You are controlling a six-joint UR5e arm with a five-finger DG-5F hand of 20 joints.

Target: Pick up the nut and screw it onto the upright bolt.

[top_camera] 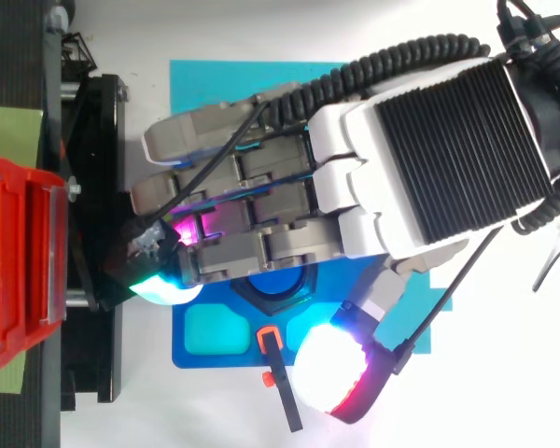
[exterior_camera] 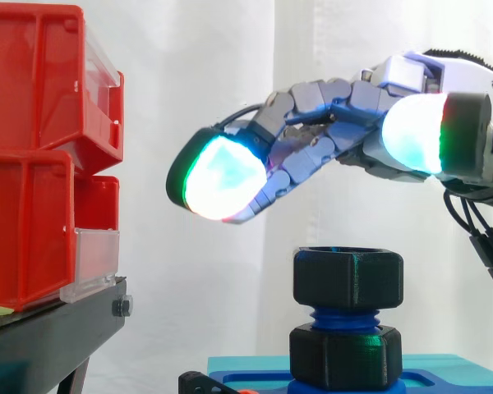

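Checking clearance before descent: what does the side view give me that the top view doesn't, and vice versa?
Side view: the black nut sitting on the blue bolt, a second nut below it, clear air between nut and hand. Top view: teal pockets in the blue plate, the hand's fingers stretched over the bolt's top. Both: the hand open and empty, red bins, blue plate.
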